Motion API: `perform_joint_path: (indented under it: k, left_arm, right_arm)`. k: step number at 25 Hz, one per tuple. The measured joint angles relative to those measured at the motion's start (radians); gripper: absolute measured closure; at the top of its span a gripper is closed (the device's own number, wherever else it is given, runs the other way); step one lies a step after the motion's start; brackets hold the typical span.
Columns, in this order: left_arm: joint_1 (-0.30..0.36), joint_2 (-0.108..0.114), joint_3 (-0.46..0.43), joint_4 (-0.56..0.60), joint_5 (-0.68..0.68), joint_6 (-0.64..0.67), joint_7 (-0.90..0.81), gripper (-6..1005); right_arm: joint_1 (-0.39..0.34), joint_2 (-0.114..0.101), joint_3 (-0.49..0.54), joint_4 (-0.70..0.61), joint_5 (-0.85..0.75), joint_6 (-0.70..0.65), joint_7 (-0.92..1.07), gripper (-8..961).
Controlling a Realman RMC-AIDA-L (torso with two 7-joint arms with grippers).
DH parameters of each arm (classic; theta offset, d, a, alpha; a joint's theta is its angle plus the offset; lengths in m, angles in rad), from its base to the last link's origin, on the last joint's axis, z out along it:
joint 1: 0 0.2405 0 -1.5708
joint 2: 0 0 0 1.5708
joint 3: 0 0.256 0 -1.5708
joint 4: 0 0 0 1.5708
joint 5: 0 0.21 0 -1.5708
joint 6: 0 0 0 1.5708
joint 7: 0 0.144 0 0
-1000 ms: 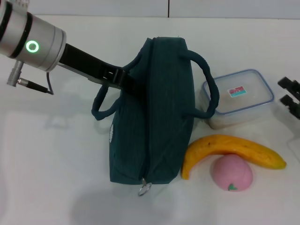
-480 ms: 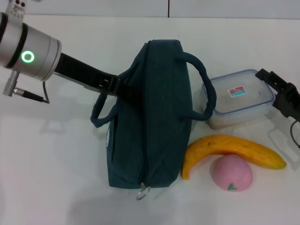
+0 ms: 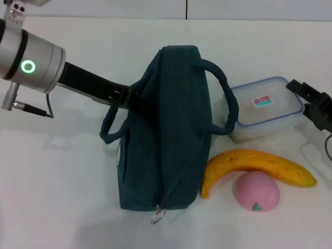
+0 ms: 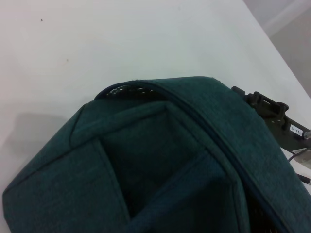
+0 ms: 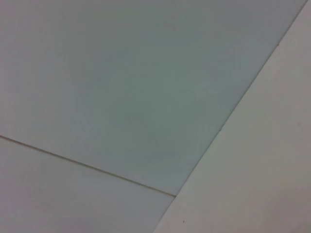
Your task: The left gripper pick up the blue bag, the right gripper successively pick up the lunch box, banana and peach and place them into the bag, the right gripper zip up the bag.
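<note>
Looking down from the head view, you see the blue bag point(image 3: 168, 129) on the white bench point(image 3: 67, 181), its long axis running away from the robot, zipper pull at the near end. The left pincer point(image 3: 136, 97) is clamped on the bag's left side by the handle. Right of the bag sit the closed lunch box point(image 3: 262, 108), the banana point(image 3: 257, 168) lying crosswise, and the peach point(image 3: 256, 191) touching it. The right pincer point(image 3: 314, 104) hangs open beside the lunch box.

In the left wrist view, the bag's mouth gapes; nothing shows inside.

The right wrist view shows mostly the grey panels beyond the bench.
</note>
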Motion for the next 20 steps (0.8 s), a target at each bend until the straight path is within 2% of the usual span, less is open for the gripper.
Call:
perform_joint_path:
  k: [10,20]
  left_arm:
    - [-0.003,0.000,0.000,0.000,-0.001,0.001,0.000,949]
    - [-0.004,0.000,0.000,0.002,-0.001,0.001,0.000,949]
  right_arm:
    - [0.011,0.002,0.000,0.008,0.001,-0.010,0.006,656]
    - [0.012,0.004,0.000,0.011,0.002,-0.070,0.023,732]
